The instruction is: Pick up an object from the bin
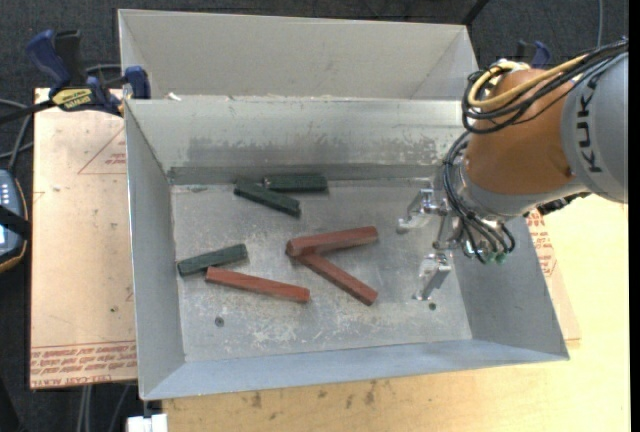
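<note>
My gripper [426, 247] hangs low over the right part of the bin floor, its fingers apart with nothing between them. Just to its left lie two red-brown bars that meet in a V. One [333, 241] lies nearly level. The other [341, 279] slants down toward the right, and its end stops a little short of my lower fingertip [433, 280]. Neither bar touches the fingers.
A third red-brown bar [258, 285] and a dark green bar [212, 260] lie at the left front. Two more dark green bars [295, 184] [267, 198] overlap near the back wall. The arm's orange-covered wrist hangs over the bin's right wall.
</note>
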`<state>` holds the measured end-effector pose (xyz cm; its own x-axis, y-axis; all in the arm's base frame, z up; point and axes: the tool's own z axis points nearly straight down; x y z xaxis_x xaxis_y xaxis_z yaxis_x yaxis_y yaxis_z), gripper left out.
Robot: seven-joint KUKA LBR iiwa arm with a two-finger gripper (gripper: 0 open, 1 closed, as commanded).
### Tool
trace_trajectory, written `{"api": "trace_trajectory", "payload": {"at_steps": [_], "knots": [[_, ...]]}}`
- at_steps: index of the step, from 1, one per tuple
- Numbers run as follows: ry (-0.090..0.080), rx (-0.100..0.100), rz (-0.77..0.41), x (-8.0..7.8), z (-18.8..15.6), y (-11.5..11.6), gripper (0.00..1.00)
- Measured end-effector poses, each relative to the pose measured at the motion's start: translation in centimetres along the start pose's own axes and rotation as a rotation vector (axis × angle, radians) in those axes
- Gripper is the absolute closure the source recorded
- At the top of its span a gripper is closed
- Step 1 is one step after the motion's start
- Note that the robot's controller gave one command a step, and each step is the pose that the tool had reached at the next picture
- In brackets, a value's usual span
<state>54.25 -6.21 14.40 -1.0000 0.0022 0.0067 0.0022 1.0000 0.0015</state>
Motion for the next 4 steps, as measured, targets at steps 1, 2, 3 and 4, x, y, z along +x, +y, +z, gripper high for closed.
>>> {"api": "trace_trajectory", "payload": {"at_steps": [1, 2, 3, 4], "knots": [[-0.007, 0.001, -0.002, -0.2, -0.4, 0.0, 0.00], [-0.028, 0.002, -0.053, -7.2, 6.5, 3.4, 1.00], [-0.028, 0.002, -0.054, -7.2, 6.5, 3.4, 1.00], [-0.009, 0.003, -0.531, -10.3, -5.1, 4.7, 1.00]]}}
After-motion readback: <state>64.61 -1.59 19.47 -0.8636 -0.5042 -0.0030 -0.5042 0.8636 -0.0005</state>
